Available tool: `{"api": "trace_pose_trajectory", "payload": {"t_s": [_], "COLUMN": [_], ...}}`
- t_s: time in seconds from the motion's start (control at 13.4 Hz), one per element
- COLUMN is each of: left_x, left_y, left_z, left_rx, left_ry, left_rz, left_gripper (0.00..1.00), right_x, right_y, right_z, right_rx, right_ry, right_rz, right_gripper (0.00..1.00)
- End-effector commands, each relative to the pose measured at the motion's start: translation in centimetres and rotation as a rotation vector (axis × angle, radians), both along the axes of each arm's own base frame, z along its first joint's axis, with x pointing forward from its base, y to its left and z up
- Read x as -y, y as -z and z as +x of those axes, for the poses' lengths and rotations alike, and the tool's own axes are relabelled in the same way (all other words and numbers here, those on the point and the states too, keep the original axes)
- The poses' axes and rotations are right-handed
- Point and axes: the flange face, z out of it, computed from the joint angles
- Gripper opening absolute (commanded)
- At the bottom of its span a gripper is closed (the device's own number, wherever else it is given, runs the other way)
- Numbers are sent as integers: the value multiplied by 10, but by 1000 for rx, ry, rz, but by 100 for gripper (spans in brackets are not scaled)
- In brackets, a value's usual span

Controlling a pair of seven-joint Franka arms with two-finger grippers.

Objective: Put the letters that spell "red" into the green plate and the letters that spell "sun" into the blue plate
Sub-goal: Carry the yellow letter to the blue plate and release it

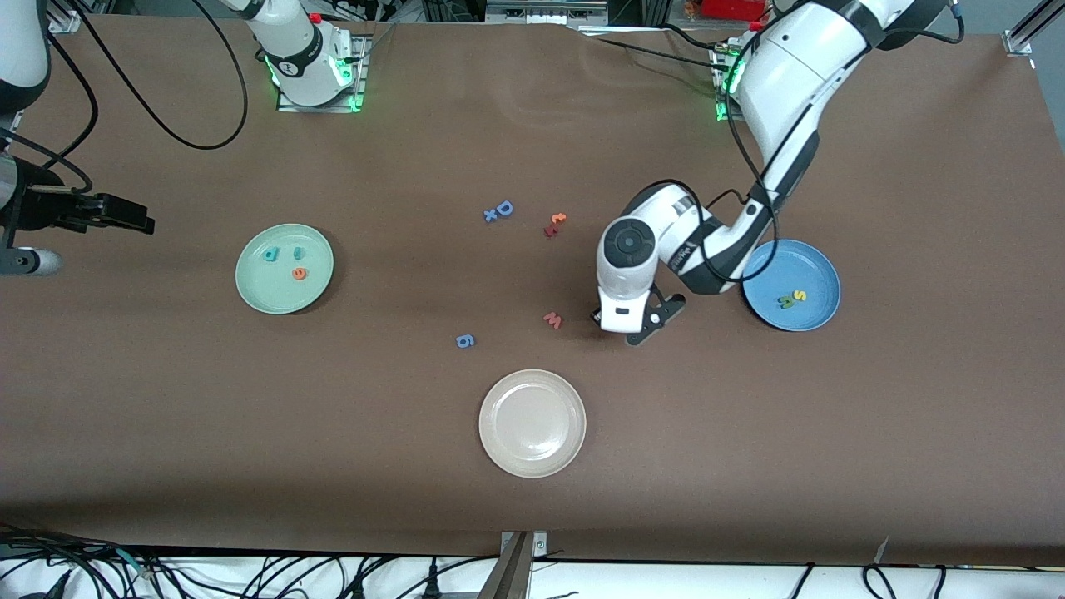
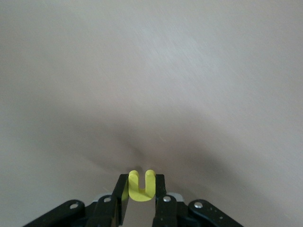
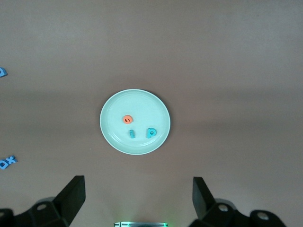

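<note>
My left gripper (image 2: 141, 177) is shut on the yellow "u" (image 2: 140, 191), which stands upright between the fingers. It is low over bare table beside the red "w" (image 1: 553, 320), toward the blue plate (image 1: 811, 266); in the front view the hand (image 1: 622, 319) hides the letter. The blue plate holds the yellow "s" (image 1: 799, 294) and green "n" (image 1: 785, 302). The green plate (image 1: 258, 291) holds the teal "d" (image 1: 269, 255), teal "r" (image 1: 297, 253) and orange "e" (image 1: 299, 273). My right gripper (image 3: 137, 182) waits open and empty, high at the right arm's end of the table.
A cream-white plate (image 1: 532, 424) sits nearest the front camera at mid-table. Loose letters lie between the plates: a blue "6" (image 1: 465, 340), a blue "D" (image 1: 503, 208) with a small "x" (image 1: 491, 216), and an orange "t" (image 1: 557, 220) by a red letter (image 1: 550, 231).
</note>
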Motion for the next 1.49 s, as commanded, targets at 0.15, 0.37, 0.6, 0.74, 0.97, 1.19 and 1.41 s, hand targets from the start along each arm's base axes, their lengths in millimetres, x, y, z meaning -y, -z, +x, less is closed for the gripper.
{"api": "trace_pose_trajectory", "payload": {"t_s": [0.15,0.37,0.6,0.74,0.97,1.19,1.41], "left_x": [-101,-178,-235,-261,-276,-275,-279], "left_y": [-35,-45,-49,-38,-28,-14,-18], "left_z": [45,60,62,52,45,40,41], "left_rx": [-201,-304,-369,-459,-527,-562,-559], "left_ry": [222,346,432,499,520,529,536], "left_rz": [29,3,-43,-79,-102,-109,-101], "left_gripper": [8,8,10,11,13,60,100], "right_x": [3,3,8,8,7,5,-8], "right_y": [-28,-41,-25,-24,-16,-8,-1], "right_z": [-9,-12,-9,-7,-3,-3,-1], "right_rx": [51,74,43,52,43,25,23], "right_ry": [15,11,18,20,40,42,117], "right_rz": [0,-3,-12,-12,-16,-16,-35], "right_gripper": [100,100,100,100,99,99,99]}}
